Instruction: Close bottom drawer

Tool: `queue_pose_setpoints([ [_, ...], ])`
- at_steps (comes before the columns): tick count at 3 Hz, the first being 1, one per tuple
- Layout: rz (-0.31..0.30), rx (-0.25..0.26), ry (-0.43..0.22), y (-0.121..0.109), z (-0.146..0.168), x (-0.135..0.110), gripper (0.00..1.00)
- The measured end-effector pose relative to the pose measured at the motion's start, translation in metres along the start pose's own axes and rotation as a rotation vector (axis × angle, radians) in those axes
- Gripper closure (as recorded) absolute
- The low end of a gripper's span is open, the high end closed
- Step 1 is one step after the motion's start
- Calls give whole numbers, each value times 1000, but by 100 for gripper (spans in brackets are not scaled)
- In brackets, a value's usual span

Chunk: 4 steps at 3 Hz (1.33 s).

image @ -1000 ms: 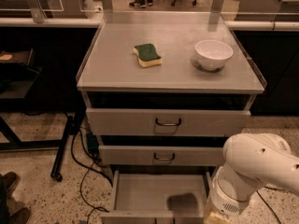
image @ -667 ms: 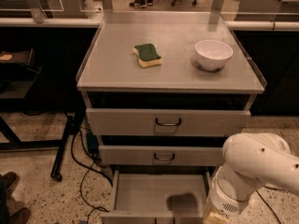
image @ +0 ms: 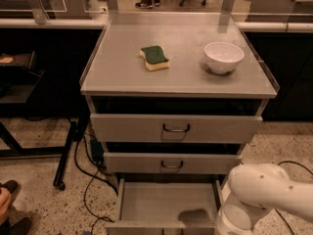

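The bottom drawer [image: 166,202] stands pulled open, just left of the white arm [image: 259,199]. The gripper is below the picture edge under this arm; open or closed, I cannot tell. A sponge [image: 155,58] and a bowl [image: 223,57] lie on the counter [image: 122,67], far above.

We note table [image: 122,80] at centre. Sponge [image: 155,58] on top, left of middle; bowl [image: 223,57] to its right, well apart.
Under top, three drawers stacked: top drawer [image: 132,129], middle drawer [image: 137,163] below it, bottom drawer [image: 161,202] lowest, pulled out toward us.
Arm [image: 259,195] at lower right, just beside bottom drawer's right wall.
We place pincer past lower frame edge, out of view.
Cables [image: 87,180] on floor, left of drawers.
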State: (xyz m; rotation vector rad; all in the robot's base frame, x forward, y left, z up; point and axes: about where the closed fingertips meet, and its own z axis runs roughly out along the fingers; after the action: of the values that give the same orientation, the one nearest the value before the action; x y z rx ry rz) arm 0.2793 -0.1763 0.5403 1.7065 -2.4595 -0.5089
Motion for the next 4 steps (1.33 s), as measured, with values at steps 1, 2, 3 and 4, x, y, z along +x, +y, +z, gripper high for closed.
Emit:
queue_pose_setpoints([
  [1, 114, -52, 27, -23, 61, 11, 100],
  [2, 155, -96, 36, -22, 86, 16, 100],
  [3, 153, -97, 36, -22, 86, 15, 100],
  [4, 211, -122, 22, -32, 111, 12, 100],
])
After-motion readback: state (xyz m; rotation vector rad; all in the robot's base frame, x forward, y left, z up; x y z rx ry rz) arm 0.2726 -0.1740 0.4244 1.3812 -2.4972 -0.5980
